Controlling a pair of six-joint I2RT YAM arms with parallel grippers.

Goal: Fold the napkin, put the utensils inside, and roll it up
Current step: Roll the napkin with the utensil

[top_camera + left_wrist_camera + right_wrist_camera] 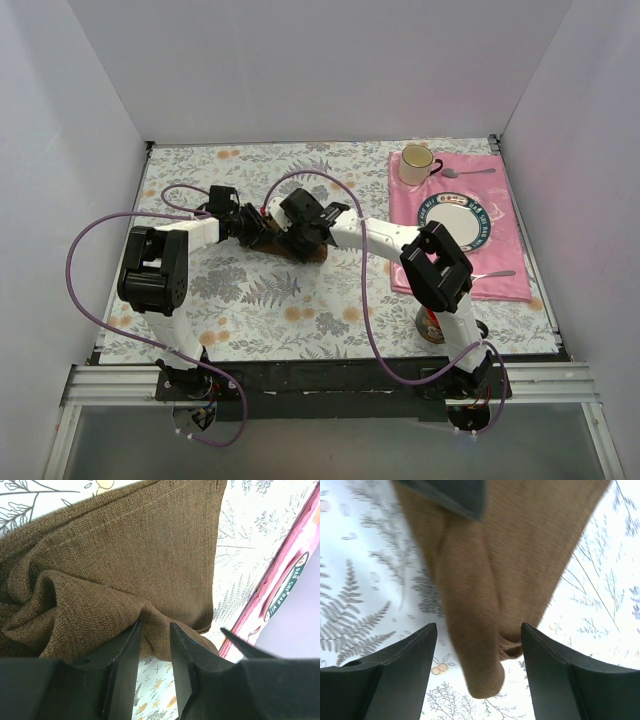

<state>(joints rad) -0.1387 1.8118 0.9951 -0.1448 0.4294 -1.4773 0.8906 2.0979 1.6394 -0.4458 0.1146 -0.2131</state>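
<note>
Top view: the napkin lies bunched near the middle of the floral tablecloth, mostly hidden under both grippers. The left gripper comes at it from the left and the right gripper from the right, the two heads almost touching. A pink placemat lies well apart to the right, by the right wall, and carries a plate, a mug and a silver spoon. The plate's rim bears lettering too small to read. Bare tablecloth shows left of the napkin and between it and the arm bases.

Left wrist view: the left gripper has its jaws nearly together, pinching a raised fold of the napkin. A stitched hem runs along the cloth's flat top layer, and its right edge hangs straight over tablecloth. Further right are the placemat edge and the plate rim, whose white letters on a dark band are cut off and not legible.

Right wrist view: the right gripper stands wide open, its fingers either side of a thick rolled fold of the napkin. Tablecloth shows on both sides.
</note>
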